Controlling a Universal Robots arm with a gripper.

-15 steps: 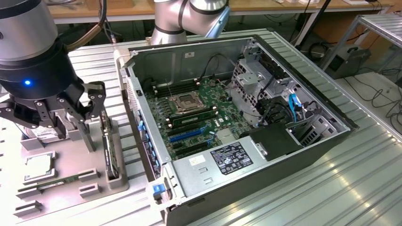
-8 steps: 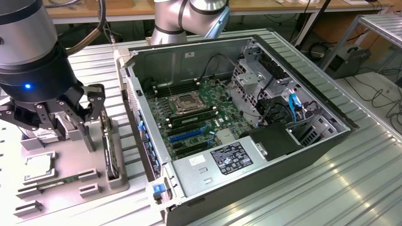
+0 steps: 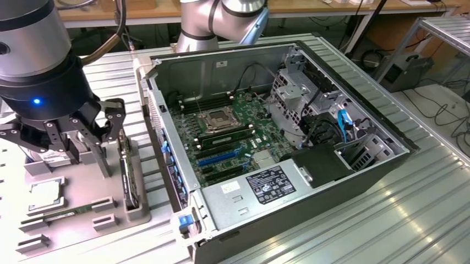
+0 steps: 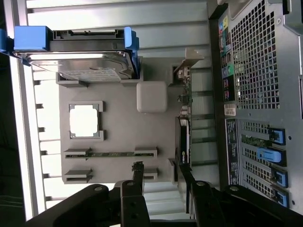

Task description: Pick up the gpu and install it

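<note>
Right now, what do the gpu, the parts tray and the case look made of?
gpu: green circuit board with a dark matte face, probably plastic; its bright bracket looks like metal. Parts tray: matte uniform grey, likely plastic, maybe printed. Case: bare grey sheet metal inside, going by the folded edges and punched holes.

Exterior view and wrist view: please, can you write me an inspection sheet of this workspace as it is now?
Surface: slatted metal table carrying a grey parts tray and an open computer case.
Job's things: gpu stands on edge in the tray, not installed.
Clutter: hard drive, processor and memory stick, all seated in the tray.
Grippers: gripper above the tray near the gpu, fingers open, holding nothing.
Cables: black and blue cables inside the case; loose cables on the floor.
Surroundings: wooden bench behind.
</note>
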